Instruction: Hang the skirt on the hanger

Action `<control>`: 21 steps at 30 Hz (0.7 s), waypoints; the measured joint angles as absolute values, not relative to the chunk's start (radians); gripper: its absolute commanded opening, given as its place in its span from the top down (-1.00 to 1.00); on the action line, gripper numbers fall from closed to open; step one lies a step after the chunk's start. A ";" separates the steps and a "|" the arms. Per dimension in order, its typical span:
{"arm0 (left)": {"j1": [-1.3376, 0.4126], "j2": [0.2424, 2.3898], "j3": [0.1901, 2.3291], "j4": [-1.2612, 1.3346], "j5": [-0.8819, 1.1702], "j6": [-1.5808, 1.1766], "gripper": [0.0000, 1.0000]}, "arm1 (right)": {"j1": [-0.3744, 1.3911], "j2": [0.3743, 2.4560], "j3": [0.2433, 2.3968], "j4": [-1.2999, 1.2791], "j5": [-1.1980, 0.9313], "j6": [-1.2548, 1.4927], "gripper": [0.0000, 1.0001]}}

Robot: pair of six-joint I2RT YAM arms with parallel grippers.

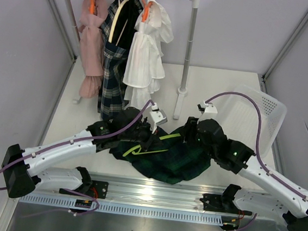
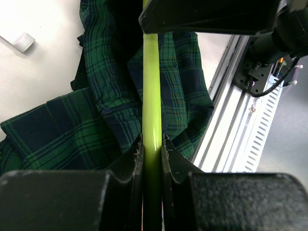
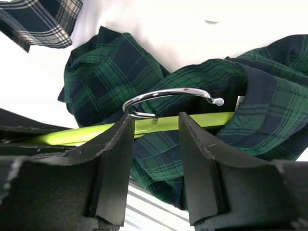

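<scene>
The skirt (image 1: 174,164) lies bunched at the near edge of the desk (image 1: 223,81), between the two arms. The left hand (image 2: 152,147) is clamped tight on the bar of the hanger (image 2: 151,86), which is held up over the cloth. The right hand (image 3: 155,122) is partly open and grips nothing, with the chrome hook (image 3: 168,94) just beyond its fingers.

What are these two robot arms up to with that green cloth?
They are putting a skirt on a hanger. The left gripper is clamped on the bar of the lime-green hanger, which is held up over the dark green tartan skirt on the table. The right gripper is open, close to the hanger's metal hook. The skirt is bunched up, not yet hung.
</scene>
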State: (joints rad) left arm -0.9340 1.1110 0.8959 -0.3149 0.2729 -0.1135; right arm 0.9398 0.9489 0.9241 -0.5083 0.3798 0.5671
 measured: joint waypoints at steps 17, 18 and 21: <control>-0.950 1.130 0.905 -0.316 0.264 -0.113 1.00 | 0.990 0.944 0.833 -0.402 0.493 0.583 1.00; -0.950 1.131 0.905 -0.317 0.261 -0.113 1.00 | 0.991 0.944 0.832 -0.396 0.495 0.588 1.00; -0.950 1.132 0.907 -0.316 0.255 -0.114 0.82 | 0.992 0.944 0.831 -0.390 0.509 0.595 1.00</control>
State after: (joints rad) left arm -0.9497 1.1320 0.9073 -0.3164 0.2550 -0.1143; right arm 0.9920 0.9440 0.8314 -0.3904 0.5091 0.5953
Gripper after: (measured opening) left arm 0.169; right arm 0.034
